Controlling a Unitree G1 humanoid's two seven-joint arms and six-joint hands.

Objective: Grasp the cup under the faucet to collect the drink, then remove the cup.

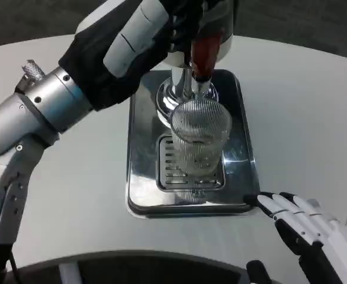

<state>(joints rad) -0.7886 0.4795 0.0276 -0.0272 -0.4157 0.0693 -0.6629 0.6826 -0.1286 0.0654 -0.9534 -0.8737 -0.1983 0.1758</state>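
A clear ribbed cup stands upright on the slotted grate of a silver drip tray, directly under the chrome faucet. Above the faucet is a red lever on the dark dispenser body. My left hand reaches in from the upper left, with its fingers at the top of the lever. The picture's top edge cuts them off, so I cannot tell whether they grip it. My right hand hovers above the table by the tray's near right corner, fingers stretched out and holding nothing, apart from the cup.
The tray sits mid-table on the white round table. My silver left forearm crosses the table's left side. Bare tabletop lies to the right of the tray.
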